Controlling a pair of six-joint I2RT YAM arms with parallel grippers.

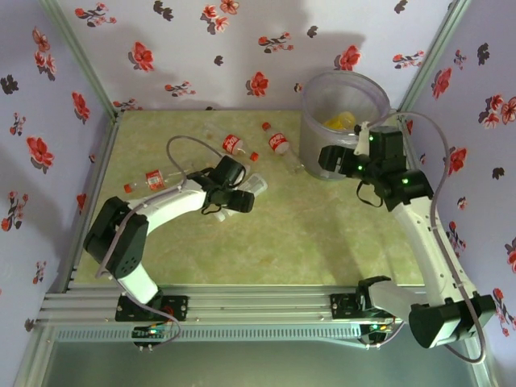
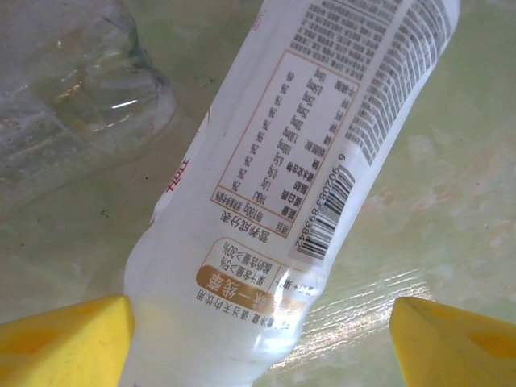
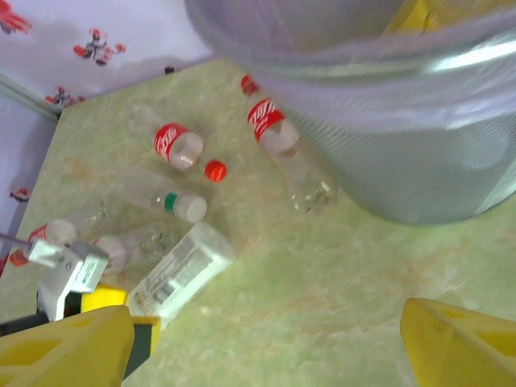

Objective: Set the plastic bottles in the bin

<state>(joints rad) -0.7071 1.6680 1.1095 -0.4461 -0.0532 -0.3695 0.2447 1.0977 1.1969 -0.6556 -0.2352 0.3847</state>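
Your left gripper point(image 2: 262, 330) stands open astride the white-labelled bottle point(image 2: 322, 137), which lies flat on the table point(image 2: 451, 201). One finger is just beside the bottle's side and the other is apart from it. Your right gripper point(image 3: 266, 339) is open and holds nothing, near the bin point(image 3: 419, 153) at the table's far right corner. A yellow bottle point(image 1: 339, 121) lies inside the bin. A red-labelled bottle point(image 3: 270, 125) lies just beside the bin's wall, and a loose red cap point(image 3: 214, 170) lies left of it in the right wrist view.
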